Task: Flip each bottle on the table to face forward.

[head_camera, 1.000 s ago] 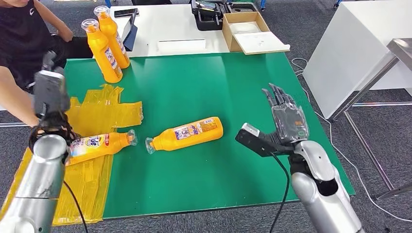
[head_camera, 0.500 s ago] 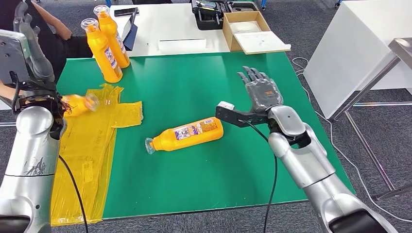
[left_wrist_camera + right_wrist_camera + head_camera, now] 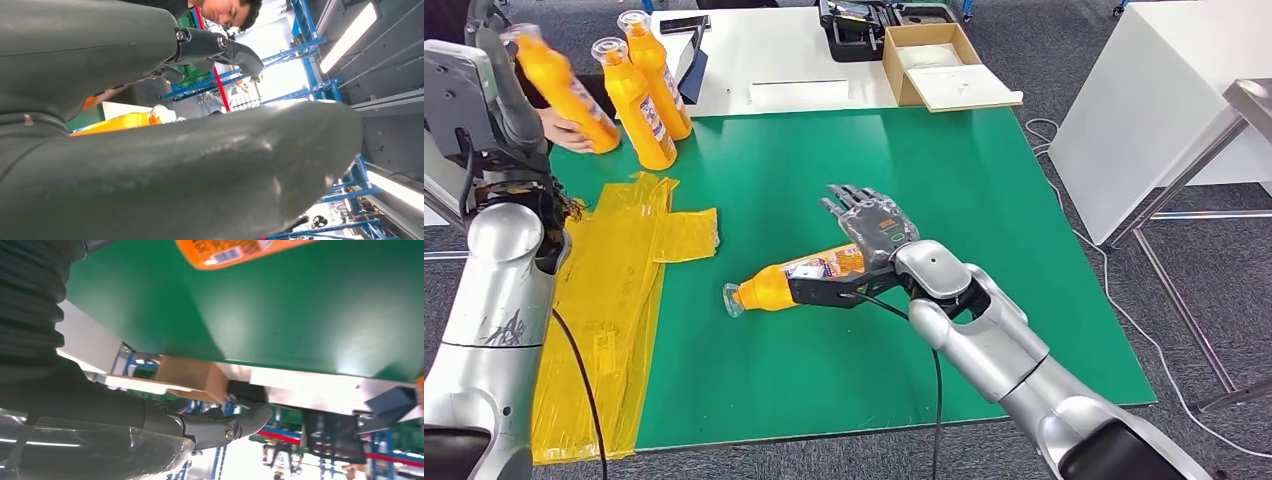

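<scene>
An orange bottle lies on its side on the green table, cap toward the left; it also shows in the right wrist view. My right hand hovers over its base end with fingers spread and nothing in them. Two orange bottles stand upright at the far left corner. A person's hand holds a third orange bottle, tilted, beside them. My left hand is raised near that bottle, fingers apart and holding nothing.
A crumpled yellow plastic sheet covers the table's left side. Behind stands a white table with a cardboard box, a black case and a phone. Another white table is at the right.
My right hand swept left across the table to the lying bottle. The person lifted the other bottle off the yellow sheet up beside the upright ones. My left hand rose.
</scene>
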You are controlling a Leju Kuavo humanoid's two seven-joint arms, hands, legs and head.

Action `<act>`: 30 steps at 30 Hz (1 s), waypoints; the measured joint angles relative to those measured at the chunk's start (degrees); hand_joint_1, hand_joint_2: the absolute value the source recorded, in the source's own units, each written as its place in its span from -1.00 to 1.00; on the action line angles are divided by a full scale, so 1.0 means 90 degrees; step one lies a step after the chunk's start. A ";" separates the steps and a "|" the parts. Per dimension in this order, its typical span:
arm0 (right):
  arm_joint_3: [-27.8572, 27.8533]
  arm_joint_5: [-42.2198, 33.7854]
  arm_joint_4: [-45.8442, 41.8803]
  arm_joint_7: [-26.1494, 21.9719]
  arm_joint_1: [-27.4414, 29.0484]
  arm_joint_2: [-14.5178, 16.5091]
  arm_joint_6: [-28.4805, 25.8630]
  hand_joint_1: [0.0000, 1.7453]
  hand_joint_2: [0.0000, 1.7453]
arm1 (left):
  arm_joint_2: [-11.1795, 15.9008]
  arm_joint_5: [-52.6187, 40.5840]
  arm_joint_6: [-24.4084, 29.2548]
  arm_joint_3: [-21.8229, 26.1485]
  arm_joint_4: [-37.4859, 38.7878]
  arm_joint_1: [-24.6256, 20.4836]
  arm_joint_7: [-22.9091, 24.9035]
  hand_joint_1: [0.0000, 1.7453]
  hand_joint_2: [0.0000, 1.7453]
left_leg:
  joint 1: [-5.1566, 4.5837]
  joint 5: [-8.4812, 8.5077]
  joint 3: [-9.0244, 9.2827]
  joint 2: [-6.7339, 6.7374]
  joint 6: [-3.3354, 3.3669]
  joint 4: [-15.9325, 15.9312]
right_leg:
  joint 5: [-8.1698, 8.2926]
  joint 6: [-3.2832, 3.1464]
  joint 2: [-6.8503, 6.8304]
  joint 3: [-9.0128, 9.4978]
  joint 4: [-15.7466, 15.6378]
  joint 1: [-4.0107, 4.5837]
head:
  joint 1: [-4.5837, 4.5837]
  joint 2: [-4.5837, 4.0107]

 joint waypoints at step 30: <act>0.0961 0.0110 0.2066 0.0290 -0.0575 0.0030 0.0519 -1.00 1.00 | -0.0002 0.0062 0.0083 -0.0066 0.0220 -0.0060 -0.0104 -1.00 -1.00 | 0.0000 0.0002 -0.0002 -0.0003 -0.0003 0.0001 | 0.0001 0.0001 0.0000 0.0008 0.0000 0.0000 | 0.0000 0.0000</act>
